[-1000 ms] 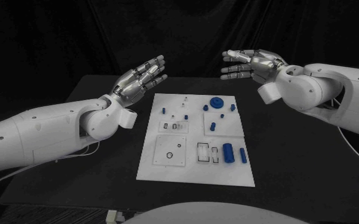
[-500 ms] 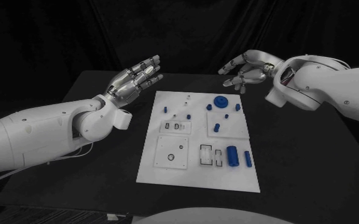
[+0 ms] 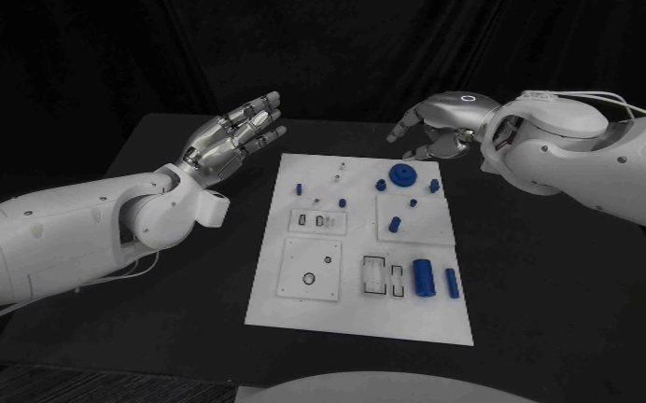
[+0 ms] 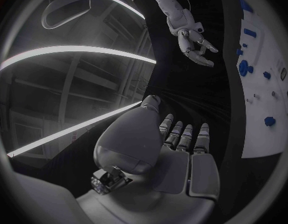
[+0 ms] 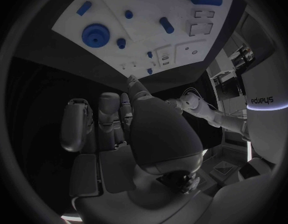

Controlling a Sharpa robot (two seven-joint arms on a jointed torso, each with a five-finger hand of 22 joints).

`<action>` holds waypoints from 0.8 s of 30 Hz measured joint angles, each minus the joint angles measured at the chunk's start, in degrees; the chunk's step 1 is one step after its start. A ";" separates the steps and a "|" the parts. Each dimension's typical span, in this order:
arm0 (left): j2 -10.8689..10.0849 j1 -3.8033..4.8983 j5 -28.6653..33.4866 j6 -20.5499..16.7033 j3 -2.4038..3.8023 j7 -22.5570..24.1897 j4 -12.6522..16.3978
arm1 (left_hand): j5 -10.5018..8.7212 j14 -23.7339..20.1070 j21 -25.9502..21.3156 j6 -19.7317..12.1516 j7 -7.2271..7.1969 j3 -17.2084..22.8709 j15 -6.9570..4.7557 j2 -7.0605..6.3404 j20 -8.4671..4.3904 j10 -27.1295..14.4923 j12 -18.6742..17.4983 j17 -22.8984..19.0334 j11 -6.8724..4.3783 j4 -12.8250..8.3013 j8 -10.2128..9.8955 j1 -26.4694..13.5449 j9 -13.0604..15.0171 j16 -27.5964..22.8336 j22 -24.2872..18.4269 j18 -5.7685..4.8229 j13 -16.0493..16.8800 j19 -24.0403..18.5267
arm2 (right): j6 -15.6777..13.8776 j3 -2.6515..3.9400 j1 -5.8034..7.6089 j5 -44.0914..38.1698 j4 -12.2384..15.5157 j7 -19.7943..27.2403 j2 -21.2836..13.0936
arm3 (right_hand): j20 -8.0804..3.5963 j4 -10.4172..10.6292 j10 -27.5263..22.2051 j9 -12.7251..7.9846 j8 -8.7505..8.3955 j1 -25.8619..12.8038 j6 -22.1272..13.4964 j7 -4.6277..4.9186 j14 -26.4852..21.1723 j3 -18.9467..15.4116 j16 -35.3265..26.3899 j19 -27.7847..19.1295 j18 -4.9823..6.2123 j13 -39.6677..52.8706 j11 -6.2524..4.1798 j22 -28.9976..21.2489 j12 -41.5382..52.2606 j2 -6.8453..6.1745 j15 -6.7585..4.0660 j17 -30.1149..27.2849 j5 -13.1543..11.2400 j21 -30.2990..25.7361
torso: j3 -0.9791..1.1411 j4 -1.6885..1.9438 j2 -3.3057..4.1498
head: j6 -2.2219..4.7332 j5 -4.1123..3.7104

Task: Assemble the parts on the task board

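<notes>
A white task board (image 3: 353, 305) is lying in the middle of the black table (image 3: 539, 272), small blue parts (image 3: 423, 277) resting across its right half — none being touched. The left hand (image 3: 231, 140) is hovering beside the board's far left corner, fingers spread and empty. The right hand (image 3: 433, 130) is hanging above the far right corner, fingers curling loosely downward, holding nothing.

Left robot hand (image 4: 181, 154) empty, fingers apart; task board (image 4: 265, 84) with blue parts (image 4: 243, 67) beyond
</notes>
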 measured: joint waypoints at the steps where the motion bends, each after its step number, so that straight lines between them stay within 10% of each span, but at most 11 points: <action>1: 0.00 0.04 -0.02 0.04 0.00 0.00 0.00 | 0.19 0.03 0.00 0.63 0.62 0.26 0.03 0.24 0.35 -0.13 0.00 0.00 -0.13 -0.26 0.34 0.24 0.11 0.00 0.00 0.00 0.00 0.22 | -0.04 0.00 0.00 -0.82 0.00 0.01 0.05 | 0.00 -0.40 0.47 0.00 0.00 0.44 0.20 -0.19 0.00 0.40 0.27 0.00 -0.51 0.00 -0.13 0.42 -0.29 -0.39 0.00 0.39 0.88 0.32 | -0.02 0.12 0.13 | 0.01 -0.14; 5: 0.00 0.17 -0.08 0.22 0.00 0.01 0.00 | 0.32 0.41 0.60 2.95 1.69 0.63 0.41 0.24 2.28 -0.14 0.00 0.00 -0.14 -0.63 1.11 0.24 0.41 0.00 0.23 0.00 0.00 1.04 | -0.14 0.00 0.00 -3.36 -0.29 0.08 0.58 | -0.11 -1.18 1.18 0.14 0.00 1.07 1.06 -0.85 0.70 1.17 1.93 0.51 -0.91 0.00 -0.23 2.35 -0.76 -0.28 -0.29 2.99 1.96 1.50 | -0.10 0.61 0.59 | 0.01 -0.83; 24: 0.28 0.22 -0.21 0.48 -0.01 0.02 -0.48 | 0.55 0.61 0.59 1.89 0.64 1.18 0.61 0.24 2.46 0.06 0.00 0.06 0.05 -0.86 1.11 0.24 0.28 0.22 0.22 -0.01 0.01 1.22 | -0.30 0.01 -1.48 -6.65 -4.36 0.31 4.28 | -0.61 -0.33 8.36 1.27 0.44 -0.33 3.64 -0.22 5.81 2.07 9.52 4.09 -2.27 0.29 -0.44 4.96 -0.44 -1.80 -0.71 17.35 0.86 5.40 | -0.64 1.67 2.70 | 0.90 -1.96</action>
